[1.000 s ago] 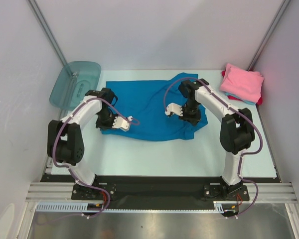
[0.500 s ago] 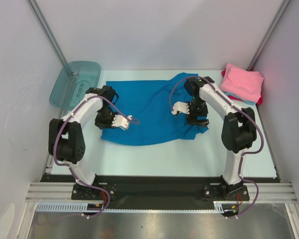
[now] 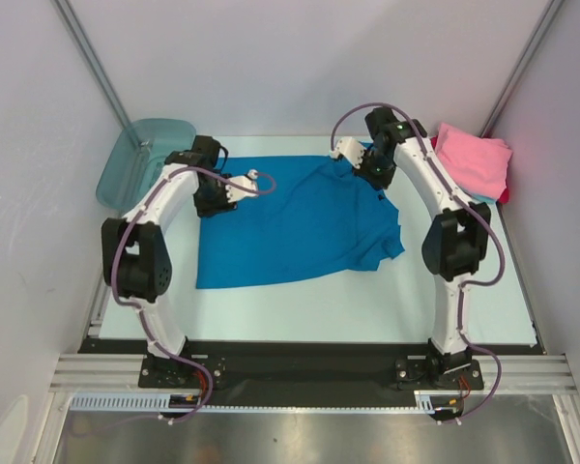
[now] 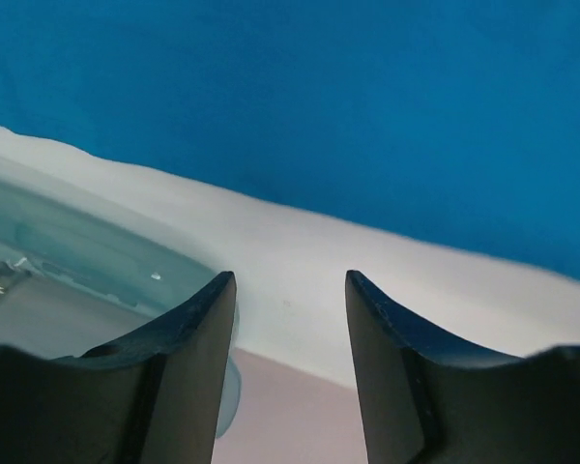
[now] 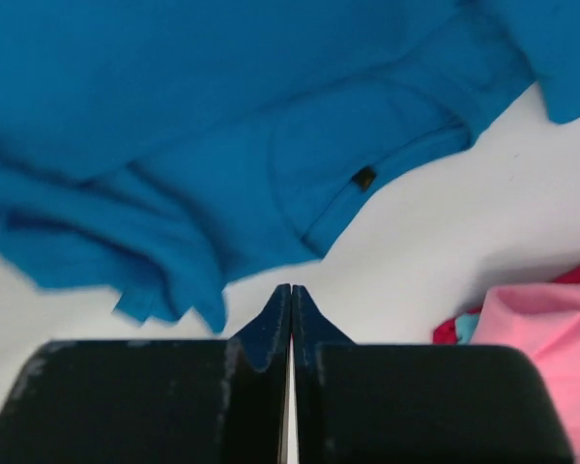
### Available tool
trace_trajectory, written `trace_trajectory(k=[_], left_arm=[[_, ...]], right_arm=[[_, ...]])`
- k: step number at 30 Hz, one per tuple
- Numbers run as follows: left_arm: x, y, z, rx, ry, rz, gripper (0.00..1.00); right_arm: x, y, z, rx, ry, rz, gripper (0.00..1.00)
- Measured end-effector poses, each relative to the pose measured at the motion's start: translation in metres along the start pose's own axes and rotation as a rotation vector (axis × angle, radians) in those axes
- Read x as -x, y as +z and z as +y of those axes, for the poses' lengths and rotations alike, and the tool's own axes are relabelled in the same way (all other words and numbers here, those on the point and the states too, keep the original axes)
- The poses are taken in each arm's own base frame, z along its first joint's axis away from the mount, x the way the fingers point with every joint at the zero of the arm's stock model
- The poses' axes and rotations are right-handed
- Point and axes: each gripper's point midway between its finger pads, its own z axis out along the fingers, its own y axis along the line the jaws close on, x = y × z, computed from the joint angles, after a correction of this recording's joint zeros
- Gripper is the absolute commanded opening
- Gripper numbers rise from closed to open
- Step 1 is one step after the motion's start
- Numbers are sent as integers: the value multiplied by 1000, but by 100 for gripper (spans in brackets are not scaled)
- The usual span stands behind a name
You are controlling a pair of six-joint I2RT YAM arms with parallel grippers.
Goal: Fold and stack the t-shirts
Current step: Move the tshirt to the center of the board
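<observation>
A bright blue t-shirt (image 3: pixel 295 222) lies spread over the middle of the table, its collar end rumpled at the far right. Over its far left corner my left gripper (image 3: pixel 214 194) stands open, and its wrist view shows nothing between the fingers (image 4: pixel 290 280), only blue cloth (image 4: pixel 367 116) and table beyond. My right gripper (image 3: pixel 372 171) hangs over the shirt's far right part. It is shut (image 5: pixel 291 288) on nothing, with the collar and its label (image 5: pixel 365 178) ahead of it. A folded pink t-shirt (image 3: pixel 474 159) tops a stack with light blue and red edges (image 3: pixel 485 196) at the far right.
A translucent teal tub (image 3: pixel 145 159) stands at the table's far left corner, close to the left arm, and shows in the left wrist view (image 4: pixel 68 251). Walls enclose the table on the left, back and right. The pink stack (image 5: pixel 551 338) lies just right of the right gripper.
Both arms swung from the shirt's near part to its far edge. The left jaws opened. The shirt now lies flatter and reaches further toward the front.
</observation>
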Motion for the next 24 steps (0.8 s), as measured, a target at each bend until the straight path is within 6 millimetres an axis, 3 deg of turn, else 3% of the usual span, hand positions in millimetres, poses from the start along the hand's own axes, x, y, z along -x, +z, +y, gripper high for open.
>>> trace_trajectory(k=[6, 9, 12, 17, 24], left_arm=[[5, 51, 26, 71, -206, 0, 52], [7, 59, 43, 123, -279, -1, 52], [11, 54, 57, 176, -323, -14, 51], [15, 48, 70, 234, -353, -24, 51], [14, 47, 72, 254, -367, -11, 50]], right_arm=[[12, 74, -43, -70, 217, -44, 0], [13, 105, -60, -103, 293, -58, 0], [8, 128, -75, -138, 361, -67, 0], [-9, 146, -93, -180, 449, -71, 0], [-45, 154, -113, -220, 548, -50, 0]])
